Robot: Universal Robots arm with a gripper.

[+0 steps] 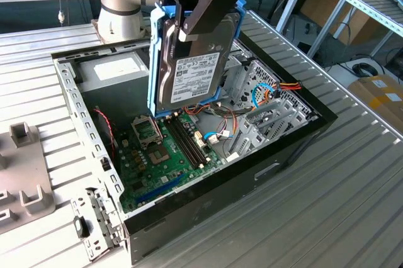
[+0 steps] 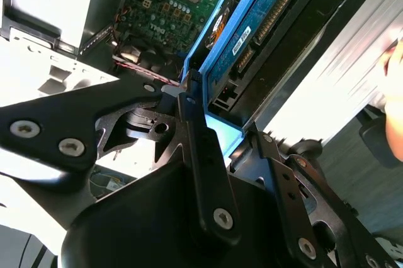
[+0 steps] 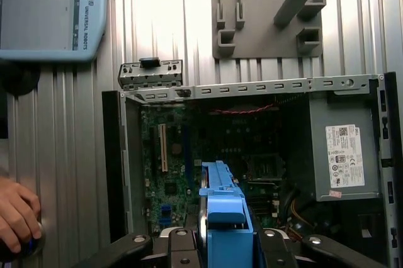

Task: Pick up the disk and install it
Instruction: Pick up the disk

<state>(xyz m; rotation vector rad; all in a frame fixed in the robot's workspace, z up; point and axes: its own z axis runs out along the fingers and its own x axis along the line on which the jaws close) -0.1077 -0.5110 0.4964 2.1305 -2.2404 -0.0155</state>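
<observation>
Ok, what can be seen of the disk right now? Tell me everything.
The disk is a flat grey-metal drive with a big white label bearing black print, edged by a blue plastic carrier frame. The second wrist view shows a blue circuit board with connectors on its other face. It hangs on edge, slightly tilted, above the motherboard of the open computer case, apparently clear of it. The gripper, shut on its upper part, is all that touches it.

The end effector (image 3: 225, 243) grips the disk (image 3: 220, 187) by its blue frame over the open computer case (image 3: 252, 89).
</observation>
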